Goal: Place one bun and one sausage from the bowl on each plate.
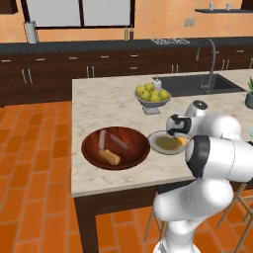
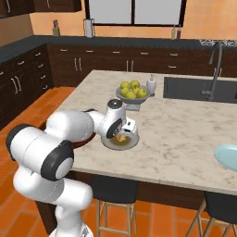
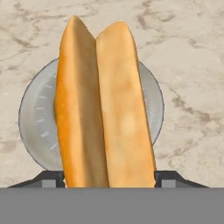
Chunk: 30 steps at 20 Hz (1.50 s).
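Orange-yellow oblong bread bun (image 3: 105, 109), split lengthwise down its middle, fills my hand view, clamped between the two dark fingertips (image 3: 173, 178) of the tool (image 3: 109, 179). Behind it I see the small round grey plate with a darker centre (image 3: 37, 118), lying on the pale marble worktop (image 3: 192, 52). From the left base view, I see the tool (image 1: 181, 137) poised over the right side of that grey plate (image 1: 160, 143), with the orange end of the bun (image 1: 183, 141) showing just above the rim; whether the bun touches the plate I cannot tell. From the right base view, the tool (image 2: 121, 134) points down at the plate (image 2: 126, 144), the bun (image 2: 121, 138) held low over it.

Just left of the plate in the left base view sits the wide, shallow bowl of dark red-brown wood (image 1: 91, 150). It holds a tan-brown bun (image 1: 109, 157) near its front and two thin pinkish-brown sausages (image 1: 118, 142) side by side behind it. A grey footed bowl of yellow-green apples (image 1: 152, 95) stands farther back on the worktop, near the sink (image 1: 197, 84). A pale blue plate (image 2: 227, 156) lies well apart, at the right edge of the right base view.
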### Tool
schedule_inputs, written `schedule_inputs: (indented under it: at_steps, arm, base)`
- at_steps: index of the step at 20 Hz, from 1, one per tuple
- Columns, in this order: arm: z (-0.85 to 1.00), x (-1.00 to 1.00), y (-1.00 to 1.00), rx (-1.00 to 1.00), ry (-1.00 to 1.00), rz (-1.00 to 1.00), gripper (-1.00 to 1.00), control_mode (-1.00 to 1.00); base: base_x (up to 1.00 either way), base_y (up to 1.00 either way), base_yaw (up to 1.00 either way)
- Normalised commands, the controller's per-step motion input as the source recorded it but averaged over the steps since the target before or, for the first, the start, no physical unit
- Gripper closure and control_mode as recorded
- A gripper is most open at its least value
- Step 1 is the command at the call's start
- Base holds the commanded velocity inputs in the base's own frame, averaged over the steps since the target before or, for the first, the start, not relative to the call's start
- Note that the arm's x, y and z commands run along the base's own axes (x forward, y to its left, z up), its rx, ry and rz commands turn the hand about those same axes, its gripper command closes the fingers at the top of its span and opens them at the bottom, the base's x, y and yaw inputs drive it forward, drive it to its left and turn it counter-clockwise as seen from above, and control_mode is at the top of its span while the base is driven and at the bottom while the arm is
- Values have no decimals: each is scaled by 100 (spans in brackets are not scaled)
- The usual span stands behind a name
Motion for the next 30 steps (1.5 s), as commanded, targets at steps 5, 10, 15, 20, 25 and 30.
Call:
schedule_inputs:
  at_steps: [5,10,15,20,25,30]
  arm:
    - [0,6,0,0,0,3,-100,-100]
    - [20,1,3,-4,0,0,-100,-100]
    - [69,-8,73,-22,-2,6,-100,-100]
    - [74,-20,100,0,0,21,-100,-100]
    - [55,-13,100,7,1,25,-100,-100]
    - [22,0,100,29,0,1,-100,-100]
  base:
    - [0,0,0]
    - [0,0,0]
    - [0,0,0]
    - [0,0,0]
    - [0,0,0]
    - [0,0,0]
